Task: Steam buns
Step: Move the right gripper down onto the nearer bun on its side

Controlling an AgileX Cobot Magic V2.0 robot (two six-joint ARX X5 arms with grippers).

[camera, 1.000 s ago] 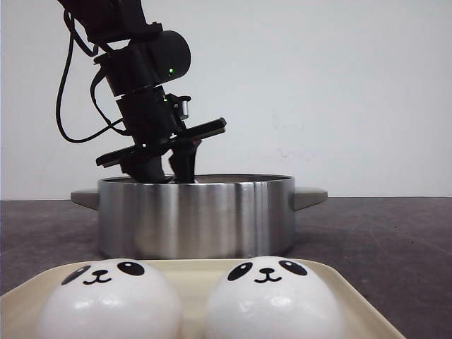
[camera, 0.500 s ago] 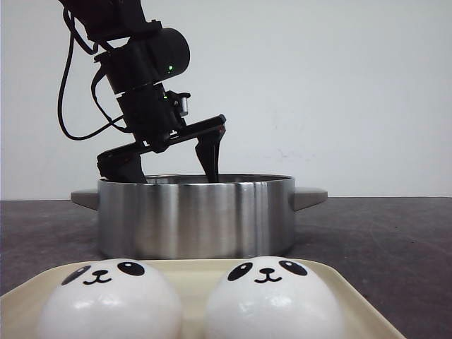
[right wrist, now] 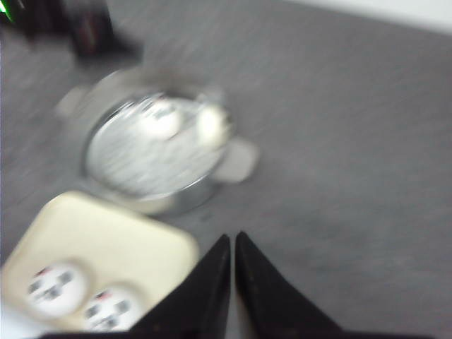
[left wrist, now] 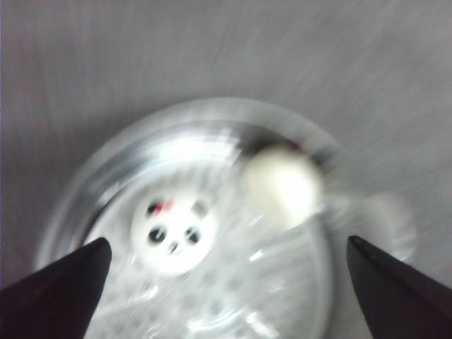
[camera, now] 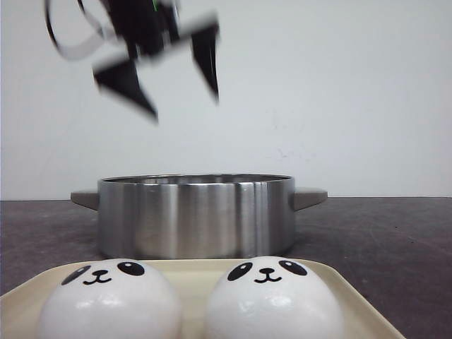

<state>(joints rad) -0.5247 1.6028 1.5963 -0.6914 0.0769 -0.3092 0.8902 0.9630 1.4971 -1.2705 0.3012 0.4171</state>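
Two panda-faced buns (camera: 109, 300) (camera: 272, 300) sit side by side on the cream tray (camera: 349, 291) in the foreground. Behind it stands the steel pot (camera: 196, 215). Two more buns lie inside the pot: one face up (left wrist: 173, 233), the other (left wrist: 281, 185) turned away near the wall. High above the pot hangs my left gripper (camera: 183, 104), blurred, open and empty. The right gripper (right wrist: 233, 241) is shut with nothing in it, over bare table beside the tray (right wrist: 106, 236), whose two buns (right wrist: 53, 288) (right wrist: 113, 311) also show in the right wrist view.
The pot (right wrist: 152, 155) has two flat side handles (camera: 311, 196) and a perforated floor. Dark grey table surrounds the pot and the tray. A white wall stands behind. The left arm (right wrist: 85, 28) appears beyond the pot in the right wrist view.
My left gripper spread its fingers inside the pot, then rose fast, open and empty, to well above the rim. The tray's two buns have not moved.
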